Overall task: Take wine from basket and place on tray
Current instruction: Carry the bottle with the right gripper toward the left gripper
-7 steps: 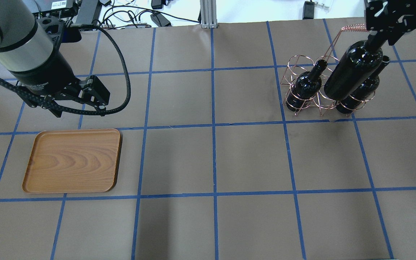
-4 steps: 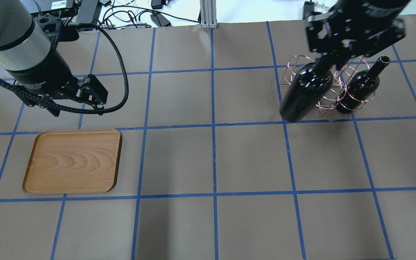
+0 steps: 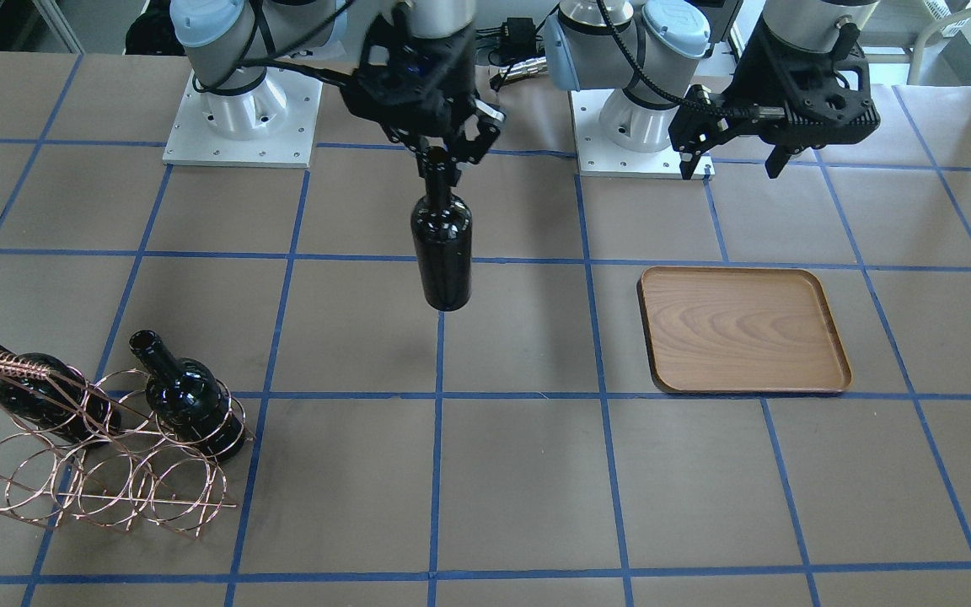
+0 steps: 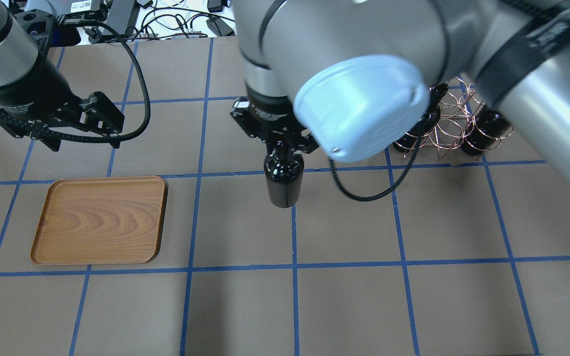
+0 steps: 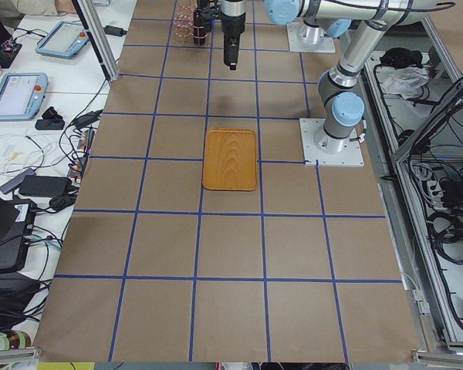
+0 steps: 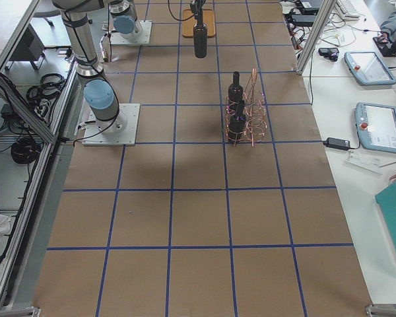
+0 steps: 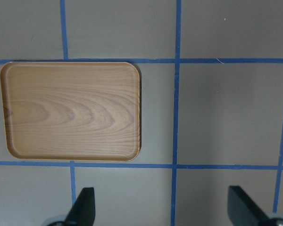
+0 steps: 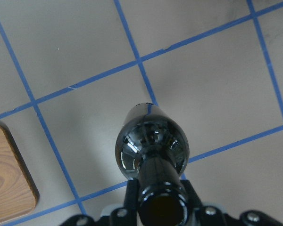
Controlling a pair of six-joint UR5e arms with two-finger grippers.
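My right gripper (image 3: 443, 158) is shut on the neck of a near-black wine bottle (image 3: 443, 253). The bottle hangs upright above the middle of the table, also in the overhead view (image 4: 283, 180) and the right wrist view (image 8: 151, 146). The copper wire basket (image 3: 5, 364) stands at the table's right end with two more bottles (image 3: 190, 400) (image 3: 39, 396) in it. The wooden tray (image 4: 99, 220) lies empty, left of the held bottle. My left gripper (image 4: 84, 144) is open and empty, hovering behind the tray (image 7: 70, 110).
The brown table has a blue tape grid. My right arm's large elbow (image 4: 359, 104) hides much of the basket (image 4: 451, 118) in the overhead view. Cables and boxes (image 4: 166, 20) lie beyond the far edge.
My right arm has carried the bottle left, away from the basket, to above the table's middle. My left gripper has shifted a little to the left.
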